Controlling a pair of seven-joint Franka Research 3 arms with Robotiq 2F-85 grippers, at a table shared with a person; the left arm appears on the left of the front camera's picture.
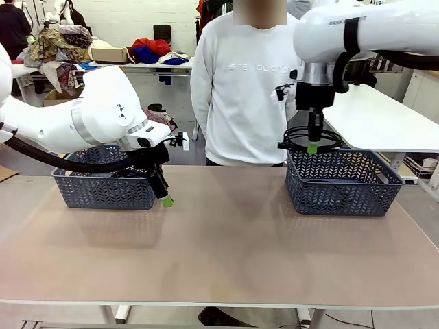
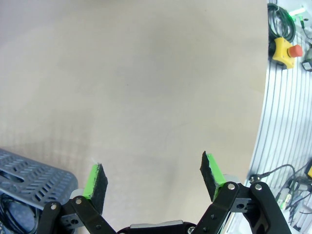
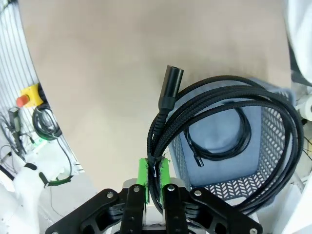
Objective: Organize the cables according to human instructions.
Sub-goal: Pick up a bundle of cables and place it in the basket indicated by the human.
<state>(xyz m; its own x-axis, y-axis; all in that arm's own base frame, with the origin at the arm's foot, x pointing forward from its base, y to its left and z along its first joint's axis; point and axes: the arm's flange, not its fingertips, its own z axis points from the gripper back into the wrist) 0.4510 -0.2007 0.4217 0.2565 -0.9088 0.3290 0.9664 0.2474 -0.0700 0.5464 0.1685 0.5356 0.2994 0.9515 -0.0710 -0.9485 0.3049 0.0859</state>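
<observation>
On your left, the left basket (image 1: 103, 186) is sitting at the far left of the table (image 1: 219, 240), and the wrist view is showing a bit of black cable (image 2: 12, 214) lying inside it. The left gripper (image 1: 163, 195) is hanging just beside that basket's right end, low over the bare tabletop, with its green-padded fingers (image 2: 93, 181) standing wide apart and nothing between them. Moving to the middle, a person (image 1: 248, 89) in a white sweatshirt is standing at the far side of the table, between the two baskets. Further right, the right gripper (image 1: 313, 145) is hovering above the near left corner of the right basket (image 1: 343, 181), its fingers (image 3: 142, 171) pinched tight on a coiled black cable (image 3: 224, 122). You are seeing that coil dangling from the pads over the basket's edge, with its cylindrical plug (image 3: 171, 85) sticking out over the table. Inside the right basket, a thinner cable (image 3: 217, 144) is lying curled on the floor of the bin.
</observation>
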